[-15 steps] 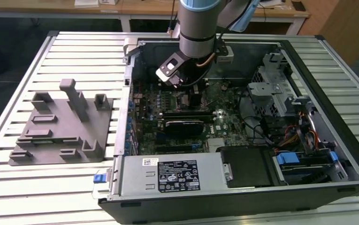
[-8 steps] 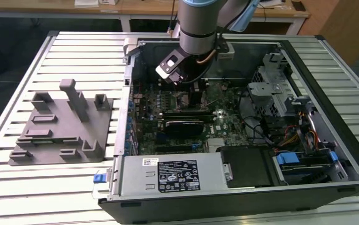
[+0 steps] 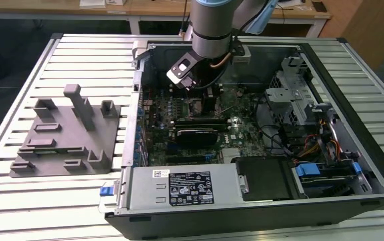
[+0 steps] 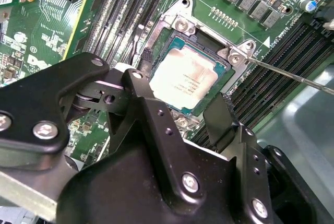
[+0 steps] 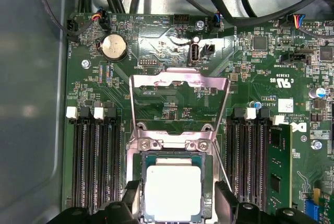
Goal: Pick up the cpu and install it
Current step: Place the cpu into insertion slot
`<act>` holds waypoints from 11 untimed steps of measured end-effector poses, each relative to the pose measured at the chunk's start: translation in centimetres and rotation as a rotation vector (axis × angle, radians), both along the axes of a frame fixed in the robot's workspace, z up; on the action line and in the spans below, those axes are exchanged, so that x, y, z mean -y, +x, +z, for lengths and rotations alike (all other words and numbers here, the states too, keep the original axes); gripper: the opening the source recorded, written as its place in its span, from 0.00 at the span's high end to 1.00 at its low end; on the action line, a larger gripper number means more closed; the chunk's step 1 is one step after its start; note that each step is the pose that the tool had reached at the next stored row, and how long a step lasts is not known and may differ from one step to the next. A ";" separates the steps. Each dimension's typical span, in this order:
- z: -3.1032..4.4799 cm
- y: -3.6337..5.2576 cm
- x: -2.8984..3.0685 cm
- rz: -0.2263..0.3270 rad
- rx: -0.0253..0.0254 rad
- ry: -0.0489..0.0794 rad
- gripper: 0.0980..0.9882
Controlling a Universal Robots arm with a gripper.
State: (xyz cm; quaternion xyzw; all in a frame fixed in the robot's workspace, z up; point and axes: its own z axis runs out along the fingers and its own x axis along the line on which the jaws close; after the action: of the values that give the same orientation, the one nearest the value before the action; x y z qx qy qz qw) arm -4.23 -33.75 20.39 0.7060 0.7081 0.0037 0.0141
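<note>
My black metal gripper [image 5: 177,186] is open, holding nothing, with its fingers [image 5: 131,203] on each side of the small flat silver square cpu [image 5: 172,195]. The cpu lies in its socket on the green board [image 5: 156,41]. The shiny metal flap [image 5: 156,81] stands up to let it in.

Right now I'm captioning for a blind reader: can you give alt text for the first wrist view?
A silver-topped cpu sits in its socket on a green motherboard, with the open gripper straddling it. The socket's metal load plate stands hinged up.
</note>
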 end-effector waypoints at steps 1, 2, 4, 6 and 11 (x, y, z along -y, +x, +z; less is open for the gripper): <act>0.00 0.00 0.00 0.000 0.0000 0.000 0.36; 0.00 0.00 0.00 0.000 0.0000 0.000 0.37; 0.00 0.00 0.00 0.000 0.0000 0.000 0.51; 0.01 0.00 0.00 0.000 0.0000 0.000 0.58; 0.01 0.00 0.00 0.000 0.0000 0.000 0.77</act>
State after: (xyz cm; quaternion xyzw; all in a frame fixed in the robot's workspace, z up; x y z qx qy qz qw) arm -4.23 -33.75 20.40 0.7060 0.7081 0.0037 0.0141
